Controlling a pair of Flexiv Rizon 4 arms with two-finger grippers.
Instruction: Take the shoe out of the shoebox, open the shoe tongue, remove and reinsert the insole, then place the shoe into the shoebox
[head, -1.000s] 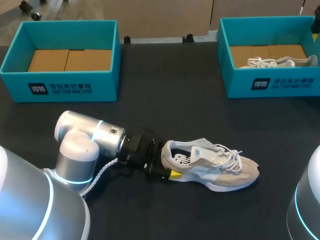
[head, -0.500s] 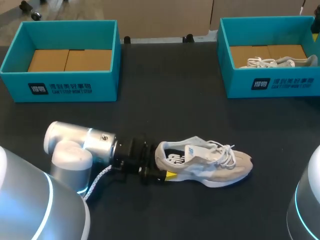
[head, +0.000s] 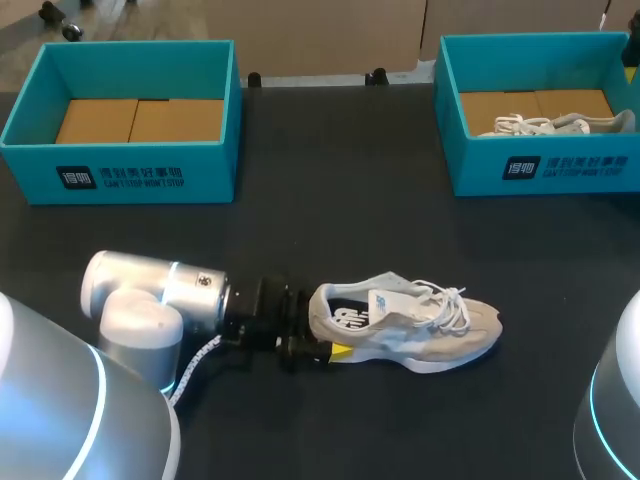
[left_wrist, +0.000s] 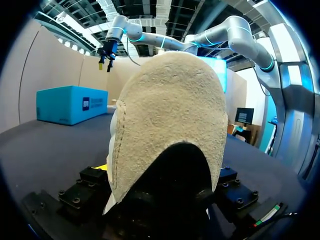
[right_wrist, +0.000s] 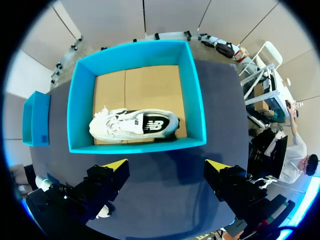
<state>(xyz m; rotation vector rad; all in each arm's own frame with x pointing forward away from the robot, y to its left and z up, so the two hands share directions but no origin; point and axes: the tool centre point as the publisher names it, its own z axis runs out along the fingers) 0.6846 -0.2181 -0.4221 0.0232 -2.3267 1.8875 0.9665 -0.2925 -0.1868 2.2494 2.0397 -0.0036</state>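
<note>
The beige sneaker (head: 410, 325) lies on the dark surface (head: 350, 200) with its toe toward the right, well apart from the left shoebox (head: 120, 170). The left pincer (head: 325, 343) is clamped on its heel, low to the surface. The right pincer (right_wrist: 166, 166) hangs wide open above the right shoebox (right_wrist: 198, 110), which holds a white sneaker (right_wrist: 135, 124).

Your left arm (head: 150, 300) and right arm (head: 615, 400) are silvery-white, rounded shells with thin cyan rings at the joints — a braided white cable (head: 197, 357) runs along the left wrist. The left gripper (left_wrist: 160, 180) has black, screw-studded finger blocks; the right gripper (right_wrist: 165, 165) shows bright yellow tips.
</note>
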